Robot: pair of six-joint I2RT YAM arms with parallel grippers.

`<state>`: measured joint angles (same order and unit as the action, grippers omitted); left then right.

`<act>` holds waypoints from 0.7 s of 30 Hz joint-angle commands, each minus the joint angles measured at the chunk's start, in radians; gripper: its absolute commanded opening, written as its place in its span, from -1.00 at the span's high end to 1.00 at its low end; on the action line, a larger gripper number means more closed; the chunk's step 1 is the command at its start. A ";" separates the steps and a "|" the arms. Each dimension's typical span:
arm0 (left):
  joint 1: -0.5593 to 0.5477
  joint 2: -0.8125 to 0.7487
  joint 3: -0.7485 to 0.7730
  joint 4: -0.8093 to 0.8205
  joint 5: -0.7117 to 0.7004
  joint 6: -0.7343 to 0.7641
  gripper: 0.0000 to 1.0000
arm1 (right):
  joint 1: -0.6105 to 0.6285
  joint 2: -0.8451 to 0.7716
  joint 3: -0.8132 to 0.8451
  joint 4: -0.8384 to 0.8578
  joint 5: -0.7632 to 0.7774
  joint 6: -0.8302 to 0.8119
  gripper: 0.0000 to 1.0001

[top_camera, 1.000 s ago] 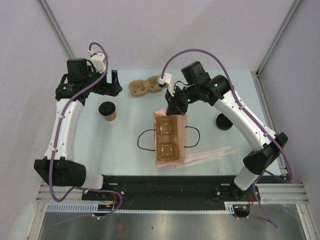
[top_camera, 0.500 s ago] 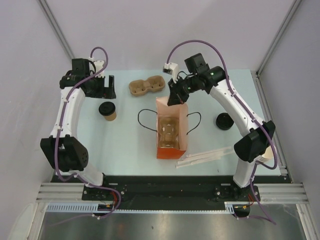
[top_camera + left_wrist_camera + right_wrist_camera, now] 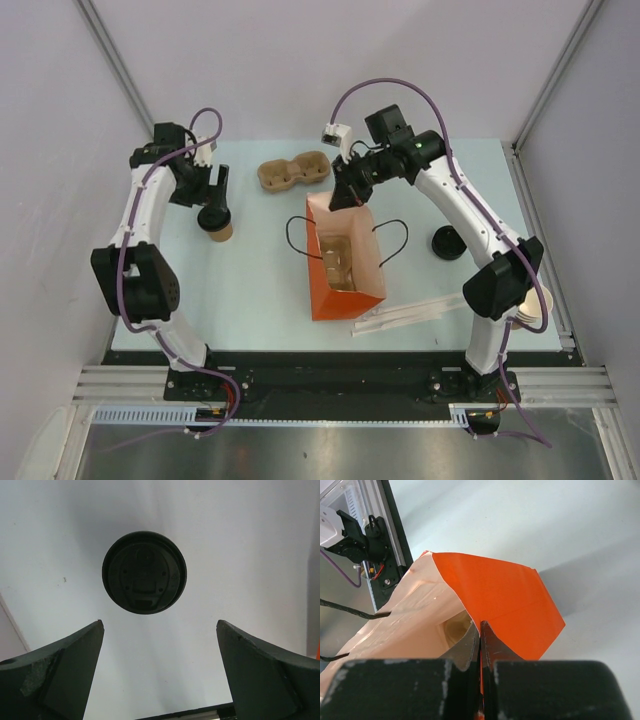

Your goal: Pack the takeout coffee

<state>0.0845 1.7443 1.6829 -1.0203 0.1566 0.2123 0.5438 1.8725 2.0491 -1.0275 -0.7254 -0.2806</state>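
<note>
Coffee stands upright on L part of table, well in from L edge, w/ bare surface all round and a wide free strip btw it and bag. L gripper hangs right over it. In wrist view, fingers are spread wide either side of the black-lidded cup, not touching. R gripper is pressed together on bag's far rim, pinching the orange paper. Bag is mid-table, mouth up and leaning, handles splayed L and R, tan tray inside. Carrier sits near far edge, btw the grippers, apart from both. Lid lies R of bag, clear of its handle. Sticks are just beside bag's near R corner, close to near edge. Cups are at R edge, partly hidden by R arm. Vs a sec ago: L arm has swung from far L corner to over coffee. Bag, then more upright, now shows its orange side. R pinch is unchanged, and coffee, lid, sticks are in the same spots.
</note>
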 commanded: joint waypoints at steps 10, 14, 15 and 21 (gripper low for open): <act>0.038 0.129 0.064 0.032 0.007 0.027 -0.99 | -0.015 0.017 0.059 0.026 -0.039 0.029 1.00; 0.040 0.155 0.069 0.040 0.011 0.027 -0.99 | -0.015 0.030 0.072 0.024 -0.037 0.032 1.00; 0.041 0.161 0.070 0.043 0.012 0.027 -0.99 | -0.015 0.033 0.074 0.024 -0.037 0.032 1.00; 0.055 0.196 0.099 0.042 0.027 0.024 -0.99 | -0.016 0.047 0.083 0.024 -0.037 0.032 1.00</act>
<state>0.1211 1.9224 1.7180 -0.9974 0.1616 0.2218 0.5301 1.9095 2.0785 -1.0260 -0.7357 -0.2615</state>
